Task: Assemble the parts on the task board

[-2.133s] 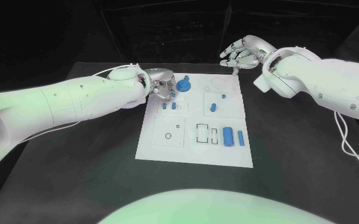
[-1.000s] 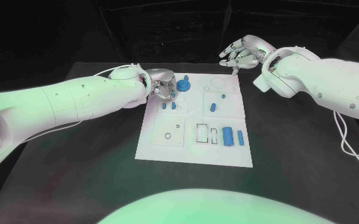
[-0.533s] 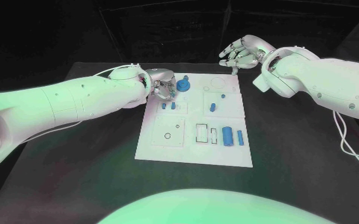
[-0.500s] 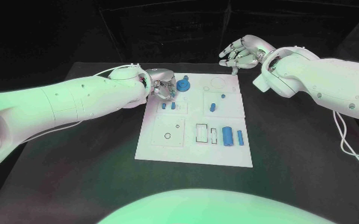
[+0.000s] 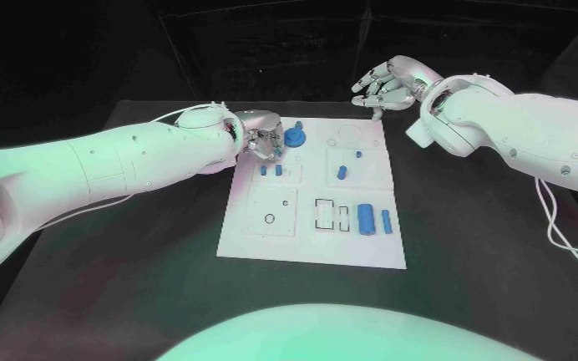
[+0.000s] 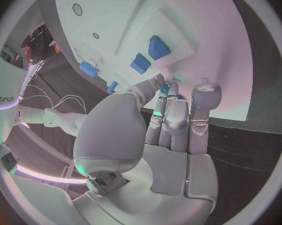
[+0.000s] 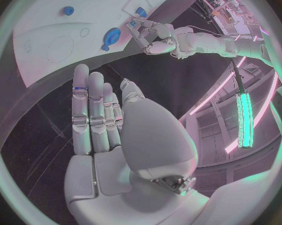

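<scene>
The white task board (image 5: 311,236) lies in the middle of the black table. My left hand (image 5: 261,139) hovers over the board's far left corner and pinches a small blue part (image 6: 166,88) between thumb and fingertips. Just on the near side of those fingertips two blue pegs (image 6: 148,56) stand in the board, also seen in the head view (image 5: 271,170). A round blue part (image 5: 296,136) sits beside the left hand. My right hand (image 5: 386,83) is raised past the board's far right corner, fingers apart and holding nothing.
More blue parts are on the board: a short piece (image 5: 342,171), a tiny one (image 5: 359,156), and two cylinders (image 5: 365,218) (image 5: 387,221) near its right edge. A black rectangular slot (image 5: 327,214) and small holes mark the near half. Dark table surrounds the board.
</scene>
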